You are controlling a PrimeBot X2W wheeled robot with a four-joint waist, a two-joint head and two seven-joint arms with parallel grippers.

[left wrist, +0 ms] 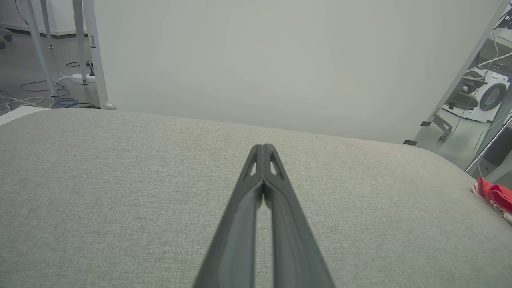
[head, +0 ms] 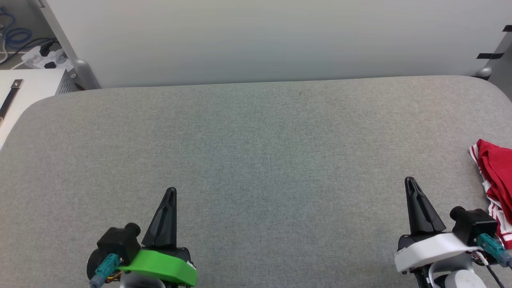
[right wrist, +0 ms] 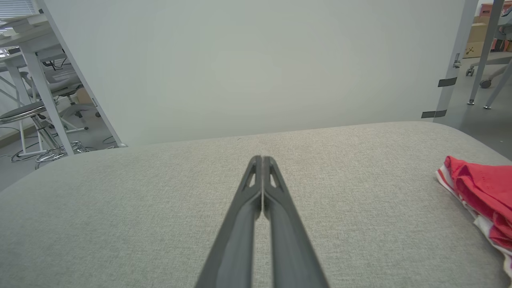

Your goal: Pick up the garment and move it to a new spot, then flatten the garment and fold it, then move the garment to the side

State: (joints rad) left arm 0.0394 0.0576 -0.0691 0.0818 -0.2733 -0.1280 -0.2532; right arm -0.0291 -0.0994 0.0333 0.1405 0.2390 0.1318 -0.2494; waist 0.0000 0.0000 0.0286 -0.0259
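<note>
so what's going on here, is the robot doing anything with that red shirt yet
Nothing is being handled yet. The red garment lies bunched up at the right edge of the grey padded table, untouched. The left gripper and right gripper are near the table's front, fingers shut together and empty; the right one is closer to the garment.

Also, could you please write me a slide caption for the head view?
Left claw and right claw shut over the grey table, red shirt bunched at its right edge.
</note>
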